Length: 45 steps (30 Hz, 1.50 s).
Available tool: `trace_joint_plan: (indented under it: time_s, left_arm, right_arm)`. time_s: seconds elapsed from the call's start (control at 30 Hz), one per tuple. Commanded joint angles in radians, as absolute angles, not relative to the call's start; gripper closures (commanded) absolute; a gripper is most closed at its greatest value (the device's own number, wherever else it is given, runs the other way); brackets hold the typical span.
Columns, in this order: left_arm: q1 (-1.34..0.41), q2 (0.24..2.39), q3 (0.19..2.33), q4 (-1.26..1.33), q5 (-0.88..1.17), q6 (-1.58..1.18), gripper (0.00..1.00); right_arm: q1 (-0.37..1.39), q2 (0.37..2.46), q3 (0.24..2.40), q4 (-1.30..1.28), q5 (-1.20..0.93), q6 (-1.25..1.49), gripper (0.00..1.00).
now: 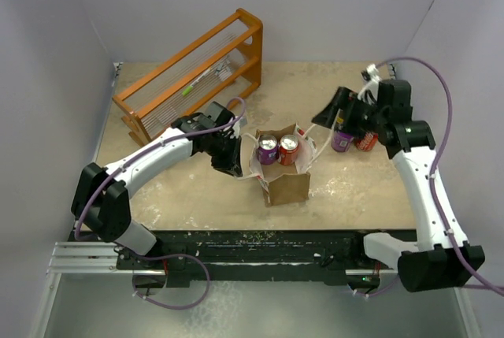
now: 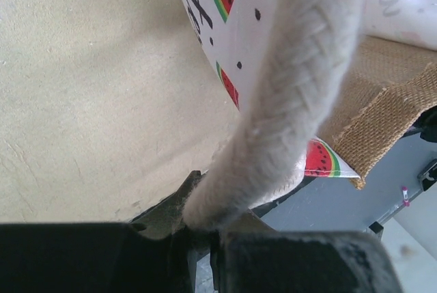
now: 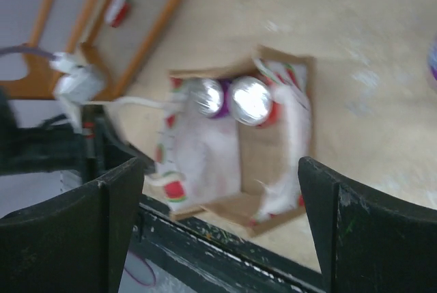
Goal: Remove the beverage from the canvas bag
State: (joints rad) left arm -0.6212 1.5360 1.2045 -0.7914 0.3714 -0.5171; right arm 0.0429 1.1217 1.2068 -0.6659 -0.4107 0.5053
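Observation:
The canvas bag (image 1: 285,176) stands open mid-table, tan with white watermelon-print panels. A purple can (image 1: 268,149) and a red can (image 1: 289,149) stand upright inside it. My left gripper (image 1: 233,158) is at the bag's left side, shut on its white rope handle (image 2: 287,102), clamped at the jaws (image 2: 205,228). My right gripper (image 1: 327,113) hovers up and to the right of the bag, open and empty. In the right wrist view the bag (image 3: 266,184) and both can tops, purple (image 3: 208,97) and red (image 3: 251,100), show between the wide-open fingers (image 3: 116,218).
An orange wooden rack (image 1: 193,74) stands at the back left. A second purple can (image 1: 342,139) and a second red can (image 1: 366,143) stand on the table right of the bag, under my right arm. The black table-edge rail (image 1: 268,247) runs along the front.

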Motion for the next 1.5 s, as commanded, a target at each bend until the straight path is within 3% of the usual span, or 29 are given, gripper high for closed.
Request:
trace_joint_plan:
  time_s: [0.0, 0.23, 0.43, 1.27, 1.47]
  left_arm:
    - [-0.612, 1.482, 1.191, -0.753, 0.359, -0.552, 1.00]
    - [-0.612, 1.472, 1.193, -0.753, 0.349, -0.569, 1.00]
    - [-0.612, 1.488, 1.205, -0.762, 0.347, -0.569, 1.00]
    - [-0.608, 1.569, 1.268, -0.823, 0.322, -0.510, 1.00]
    - [-0.601, 1.583, 1.267, -0.827, 0.330, -0.489, 1.00]
  right_arm:
    - [0.245, 1.195, 1.435, -0.643, -0.310, 0.527, 0.06]
    - [0.518, 1.421, 1.678, -0.820, -0.011, 0.380, 0.05]
    - [0.635, 1.567, 1.692, -0.913, 0.152, 0.309, 0.05]
    - [0.649, 1.754, 1.484, -0.741, 0.284, 0.264, 0.03]
    - [0.636, 1.782, 1.479, -0.720, 0.299, 0.253, 0.07]
